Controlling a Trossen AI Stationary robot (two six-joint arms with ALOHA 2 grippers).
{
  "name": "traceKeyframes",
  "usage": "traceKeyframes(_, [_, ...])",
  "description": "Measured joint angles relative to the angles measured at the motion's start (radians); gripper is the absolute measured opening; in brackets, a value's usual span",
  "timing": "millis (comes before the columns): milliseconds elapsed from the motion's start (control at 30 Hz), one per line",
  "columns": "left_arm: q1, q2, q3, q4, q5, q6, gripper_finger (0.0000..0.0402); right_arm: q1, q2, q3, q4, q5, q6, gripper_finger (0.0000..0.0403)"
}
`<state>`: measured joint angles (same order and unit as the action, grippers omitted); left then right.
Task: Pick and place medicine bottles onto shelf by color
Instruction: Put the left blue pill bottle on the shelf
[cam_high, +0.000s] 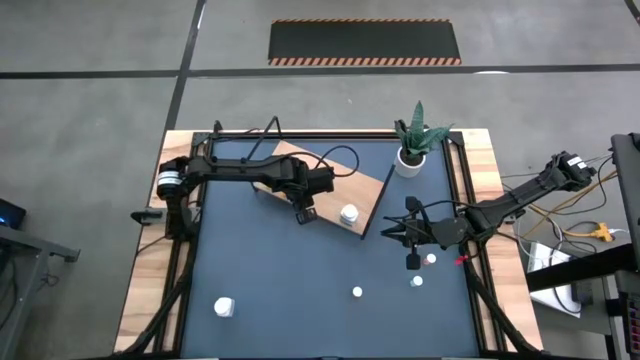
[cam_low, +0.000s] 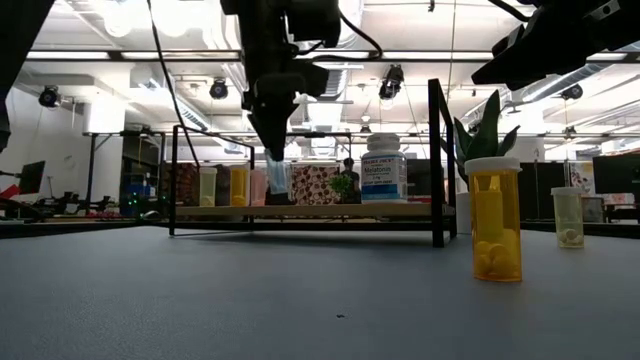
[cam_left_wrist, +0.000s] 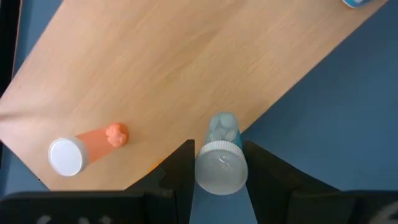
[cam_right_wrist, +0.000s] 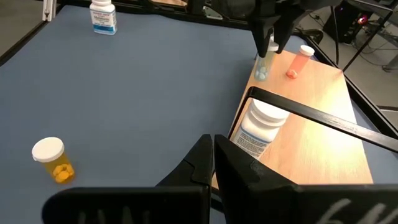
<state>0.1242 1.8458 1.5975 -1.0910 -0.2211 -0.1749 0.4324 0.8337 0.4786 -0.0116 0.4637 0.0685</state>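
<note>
My left gripper (cam_left_wrist: 221, 163) hangs over the near edge of the light-brown shelf (cam_high: 345, 185), shut on a small clear bluish bottle with a white cap (cam_left_wrist: 221, 168). An orange bottle (cam_left_wrist: 87, 146) and a big white bottle (cam_high: 348, 213) stand on the shelf board. On the dark blue table stand a yellow bottle (cam_right_wrist: 53, 158), a big white bottle (cam_high: 224, 306) and small ones (cam_high: 357, 292) (cam_high: 417, 281) (cam_high: 430, 259). My right gripper (cam_right_wrist: 216, 163) is shut and hovers right of the shelf, touching nothing. My left gripper pinches the bluish bottle by its white cap (cam_left_wrist: 221, 180) between the two fingers, coming from above and pointing down. The bottle hangs upright below the fingers, and its base (cam_low: 279, 200) is level with the shelf board at its near edge; whether it rests there I cannot tell.
A white pot with a green plant (cam_high: 410, 150) stands by the shelf's far right corner. The shelf's black frame bar (cam_right_wrist: 311, 115) crosses in front of the big white bottle. Several small bottles (cam_low: 232, 186) stand on the shelf's far part. Blue tabletop (cam_high: 290, 290) lies bare nearby.
</note>
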Motion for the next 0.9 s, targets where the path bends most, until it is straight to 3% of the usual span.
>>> traceKeyframes(900, [0.000, 0.000, -0.053, 0.036, 0.004, -0.001, 0.0106, 0.000, 0.000, 0.000, -0.007, 0.000, 0.002, 0.0009])
